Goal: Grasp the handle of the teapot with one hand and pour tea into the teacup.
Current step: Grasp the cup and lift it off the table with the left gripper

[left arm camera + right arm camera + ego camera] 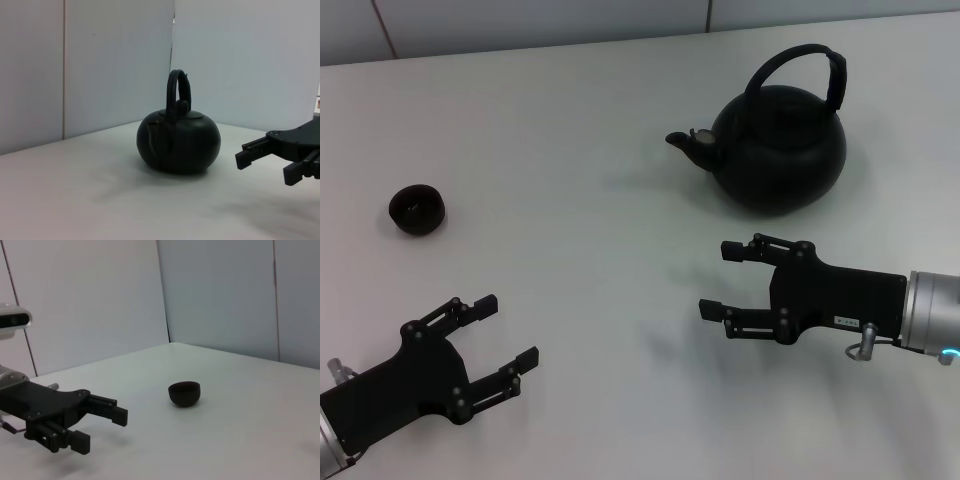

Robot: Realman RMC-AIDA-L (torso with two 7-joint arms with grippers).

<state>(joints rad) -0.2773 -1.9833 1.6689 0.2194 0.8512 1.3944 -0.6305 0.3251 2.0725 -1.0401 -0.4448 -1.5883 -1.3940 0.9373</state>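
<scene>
head view shows the right hand (717, 280) spread open just short of the teapot (778, 148), nearest its round body, so likely the pourer. teacup (417, 209) waits well beyond the spout on the tabletop (590, 150); left hand (510, 330), also open, idles nearby.

Plain white bench, pale wall panels behind

The bench (600, 300) spreads matte and white beneath both grippers, and on its far side, beyond them, upright pale wall panels (115, 65) rise, divided by thin dark vertical seams.
</scene>
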